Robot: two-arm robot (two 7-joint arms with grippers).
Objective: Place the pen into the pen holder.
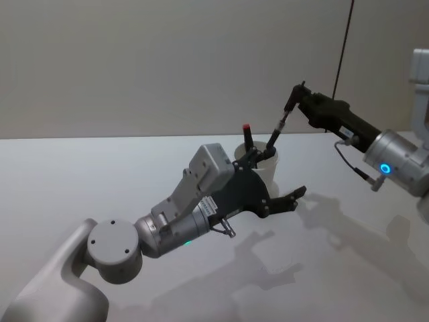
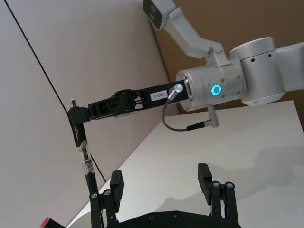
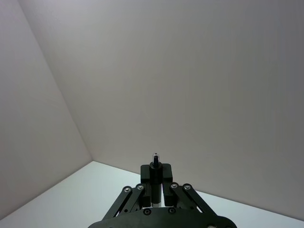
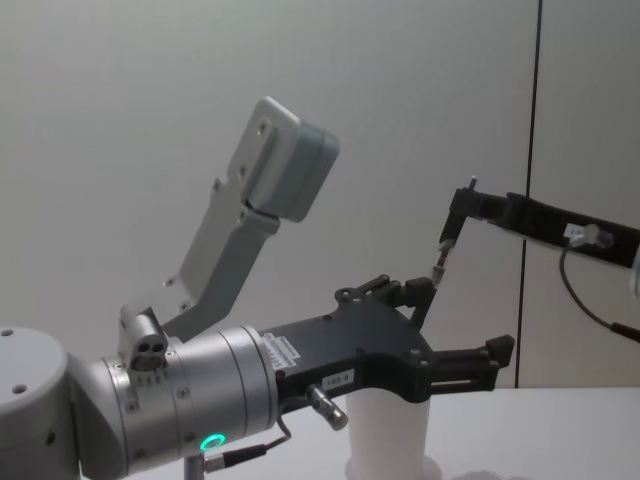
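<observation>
My right gripper (image 1: 295, 100) is shut on the top of a slim black pen (image 1: 280, 126), which slants down to the mouth of the pen holder (image 1: 269, 168), a white cup on the table. A second pen with a red cap (image 1: 247, 129) stands in that cup. The left gripper (image 1: 275, 176) is open just in front of the cup and hides part of it. In the left wrist view the right gripper (image 2: 76, 124) holds the pen (image 2: 86, 164) above my open left gripper (image 2: 160, 178). From the chest, the pen (image 4: 441, 258) drops behind the left gripper (image 4: 450, 325) above the cup (image 4: 390, 432).
The white table (image 1: 100, 181) meets a plain wall behind. A thin dark cable (image 1: 344, 47) runs down the wall at the right. The left arm's forearm (image 1: 194, 201) lies across the middle of the table in front of the cup.
</observation>
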